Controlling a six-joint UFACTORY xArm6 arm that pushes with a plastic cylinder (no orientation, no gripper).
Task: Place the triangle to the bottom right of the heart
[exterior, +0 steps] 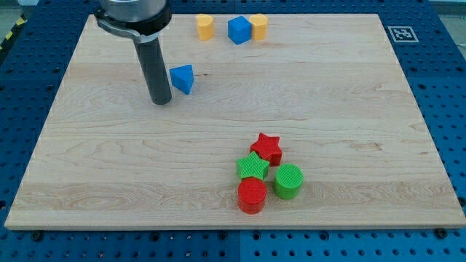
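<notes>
The blue triangle (183, 78) lies in the upper left part of the wooden board (109, 175). My tip (160, 102) rests on the board just to the left of the triangle and slightly below it, with a small gap between them. Two yellow blocks stand near the view's top: one (205, 27) above and to the right of the triangle, the other (258, 26) farther right. Their shapes are too small to make out, so I cannot tell which is the heart.
A blue cube (239, 30) touches the right yellow block. Near the view's bottom, just right of the middle, sits a tight cluster: a red star (267, 148), a green star (253, 167), a green cylinder (288, 181) and a red cylinder (252, 195).
</notes>
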